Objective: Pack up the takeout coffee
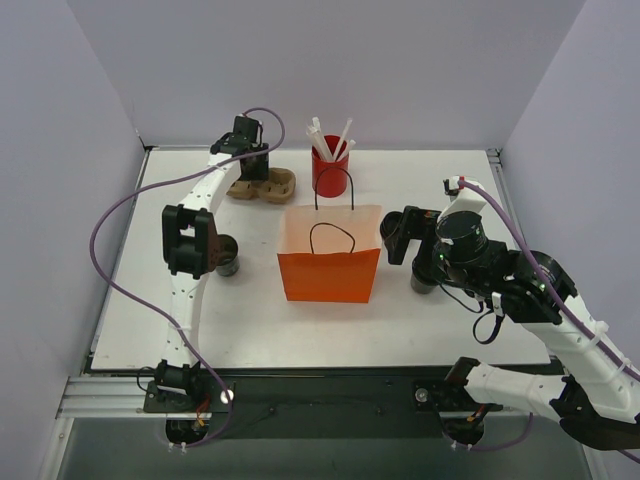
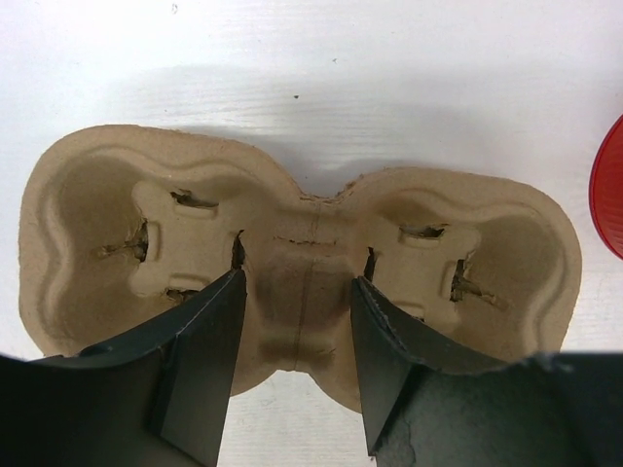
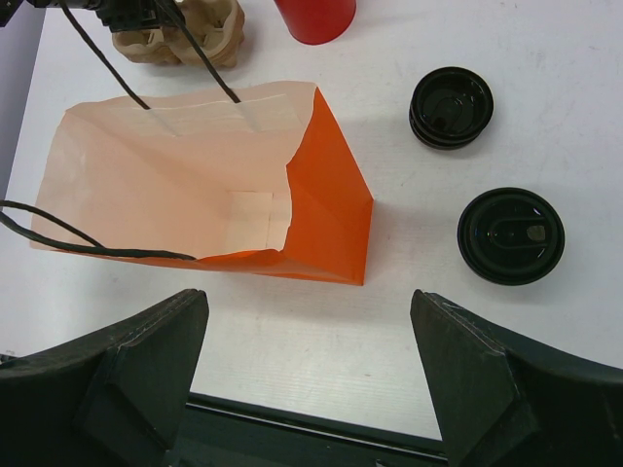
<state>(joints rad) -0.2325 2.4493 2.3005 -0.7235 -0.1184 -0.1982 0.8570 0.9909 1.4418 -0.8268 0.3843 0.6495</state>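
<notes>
Counter (image 1: 130, 330): white; its near edge is mostly in plain view.
Orange paper bag (image 1: 330, 275): upright in the middle, mouth open.
Right gripper (image 3: 308, 297): jaws spread wide, nothing between them, raised beside the bag.
Left gripper (image 2: 297, 282): jaws partly apart, one on each side of the carrier's middle ridge; I cannot tell if they touch it.
Cardboard cup carrier (image 2: 88, 224): far left; half hidden under the left gripper from above.
Red cup (image 1: 330, 178): behind the bag, holds white straws (image 1: 322, 140).
Coffee cup (image 3: 510, 235): black lid, on the counter right of the bag.
Low stack of black lids: near the coffee cup, not touching.
Dark round thing (image 1: 230, 258): left of the bag, half behind the left arm; unclear what it is.
</notes>
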